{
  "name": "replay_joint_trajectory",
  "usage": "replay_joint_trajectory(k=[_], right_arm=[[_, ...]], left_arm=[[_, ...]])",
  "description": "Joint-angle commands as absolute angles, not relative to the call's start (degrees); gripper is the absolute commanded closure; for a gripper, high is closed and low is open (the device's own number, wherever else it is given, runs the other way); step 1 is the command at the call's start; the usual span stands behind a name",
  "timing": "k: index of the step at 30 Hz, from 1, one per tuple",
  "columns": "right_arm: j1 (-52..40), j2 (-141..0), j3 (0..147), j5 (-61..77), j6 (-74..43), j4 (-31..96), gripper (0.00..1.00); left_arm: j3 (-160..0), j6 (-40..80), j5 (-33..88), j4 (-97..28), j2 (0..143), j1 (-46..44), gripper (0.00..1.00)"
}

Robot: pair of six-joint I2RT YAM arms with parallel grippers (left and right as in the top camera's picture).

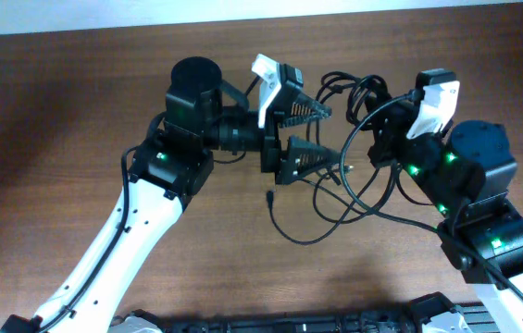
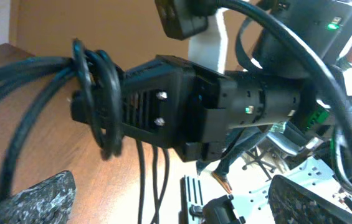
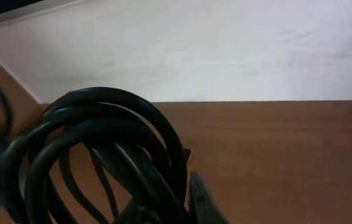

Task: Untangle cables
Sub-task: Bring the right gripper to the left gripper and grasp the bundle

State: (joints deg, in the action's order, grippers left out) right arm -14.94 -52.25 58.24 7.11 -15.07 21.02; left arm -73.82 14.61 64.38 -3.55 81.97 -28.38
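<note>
Overhead: two arms and one tangled bunch of cables (image 1: 358, 97) between them, loops trailing on the desk (image 1: 57, 139). The left gripper (image 1: 328, 136) has its fingers spread wide beside the bunch, and the right gripper (image 1: 383, 129) is pinching it. Left wrist: own fingers (image 2: 35, 199) apart, cables (image 2: 95, 93) looped round the right gripper (image 2: 151, 109). Right wrist: cables (image 3: 101, 143) coiled at the fingers (image 3: 204, 199), cord count can't be told.

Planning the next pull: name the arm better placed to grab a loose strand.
Probably left. The left fingers are open and empty beside the cables; the right fingers are shut on them.
</note>
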Motion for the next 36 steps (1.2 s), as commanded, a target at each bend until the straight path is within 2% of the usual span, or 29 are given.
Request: replay_joint_trajectory(k=[1, 18, 20, 23, 27, 29, 30, 31, 36], right_arm=[[-14.9, -52.5, 59.3, 13.2, -15.9, 19.9, 0.96], [-15.0, -53.6, 59.3, 22.7, -15.9, 19.0, 0.96], [-15.0, -53.6, 59.3, 24.1, -15.9, 19.1, 0.96], [-15.0, -53.6, 59.3, 25.1, -15.9, 19.1, 0.96], [-15.0, -53.6, 59.3, 25.4, -15.9, 19.1, 0.96], [-15.0, -53.6, 59.3, 26.3, -15.9, 19.1, 0.96], [-15.0, -53.6, 59.3, 26.6, -15.9, 19.1, 0.96], [-15.0, -53.6, 59.3, 26.9, -15.9, 19.1, 0.96], [-15.0, -53.6, 59.3, 27.0, -14.8, 20.0, 0.96]], left_arm=[[-75.0, 16.0, 61.5, -3.0, 81.8, -28.6, 0.01], [-75.0, 16.3, 56.5, -1.7, 82.4, -30.7, 0.0], [-75.0, 16.3, 56.5, -1.8, 82.7, -30.7, 0.03], [-75.0, 16.3, 56.5, -1.7, 82.9, -30.7, 0.15], [-75.0, 16.3, 56.5, -1.5, 82.9, -30.7, 0.41], [-75.0, 16.3, 56.5, -1.3, 82.9, -30.7, 0.67], [-75.0, 16.3, 56.4, -1.1, 82.9, -30.7, 0.85], [-75.0, 16.3, 56.0, -1.1, 82.9, -30.7, 0.98], [-75.0, 16.3, 54.8, -1.1, 82.9, -30.6, 1.0]])
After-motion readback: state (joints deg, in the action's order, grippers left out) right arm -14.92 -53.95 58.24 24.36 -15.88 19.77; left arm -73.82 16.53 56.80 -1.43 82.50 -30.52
